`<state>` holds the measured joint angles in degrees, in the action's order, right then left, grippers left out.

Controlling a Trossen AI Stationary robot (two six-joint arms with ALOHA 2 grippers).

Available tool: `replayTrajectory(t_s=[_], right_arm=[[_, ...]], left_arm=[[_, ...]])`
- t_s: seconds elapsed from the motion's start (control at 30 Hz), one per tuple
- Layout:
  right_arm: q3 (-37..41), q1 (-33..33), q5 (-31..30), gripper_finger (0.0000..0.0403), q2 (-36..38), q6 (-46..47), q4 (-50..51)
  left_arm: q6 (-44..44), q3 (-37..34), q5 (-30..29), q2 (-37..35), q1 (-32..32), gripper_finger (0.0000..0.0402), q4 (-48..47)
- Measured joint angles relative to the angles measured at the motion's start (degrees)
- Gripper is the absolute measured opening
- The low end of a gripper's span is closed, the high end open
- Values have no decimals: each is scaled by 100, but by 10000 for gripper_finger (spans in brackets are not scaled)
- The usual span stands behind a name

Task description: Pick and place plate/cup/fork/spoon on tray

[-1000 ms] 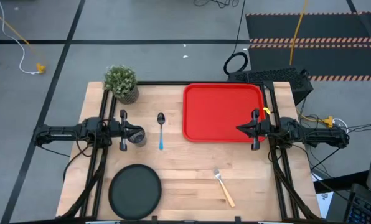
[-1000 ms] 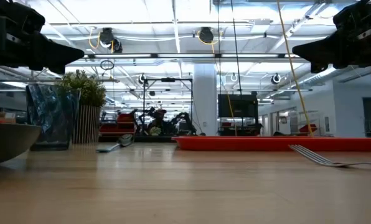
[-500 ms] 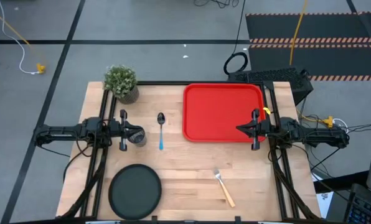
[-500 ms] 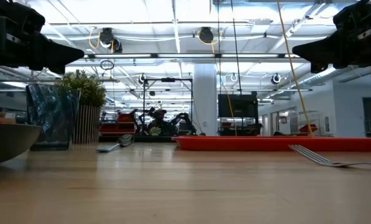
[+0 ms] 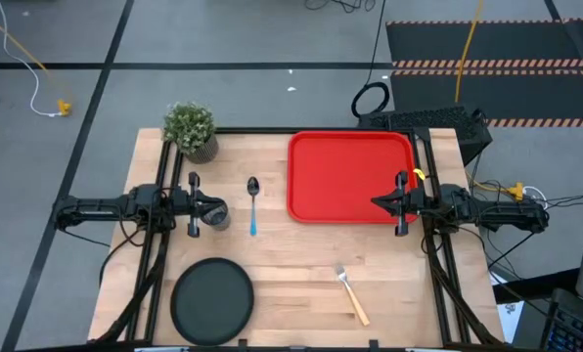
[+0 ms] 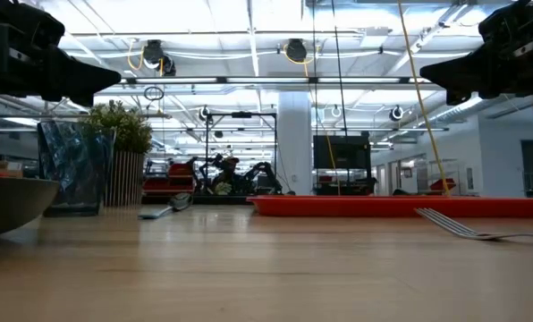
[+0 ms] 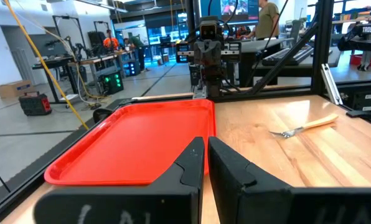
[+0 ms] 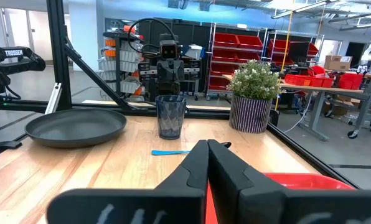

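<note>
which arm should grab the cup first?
Left. The left gripper hangs right over the cup, fingers shut. The right gripper sits over the tray's edge, across the table, with the spoon between.

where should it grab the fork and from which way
Take the fork by its orange-tan handle, coming straight down from above with the fingers across the handle. It lies flat on the table, tines toward the tray, and has open wood around it.

Tray [image 5: 345, 176] bare, open from above; potted plant [image 5: 191, 129] crowds table's far-left corner.
</note>
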<state>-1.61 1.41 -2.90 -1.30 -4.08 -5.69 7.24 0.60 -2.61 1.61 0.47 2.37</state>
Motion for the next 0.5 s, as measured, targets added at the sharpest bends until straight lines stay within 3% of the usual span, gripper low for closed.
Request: replayTrajectory(t_s=[0.5], right_arm=[[0, 1, 0, 0, -2, 389, -5]], left_arm=[[0, 1, 1, -1, -2, 26, 0]])
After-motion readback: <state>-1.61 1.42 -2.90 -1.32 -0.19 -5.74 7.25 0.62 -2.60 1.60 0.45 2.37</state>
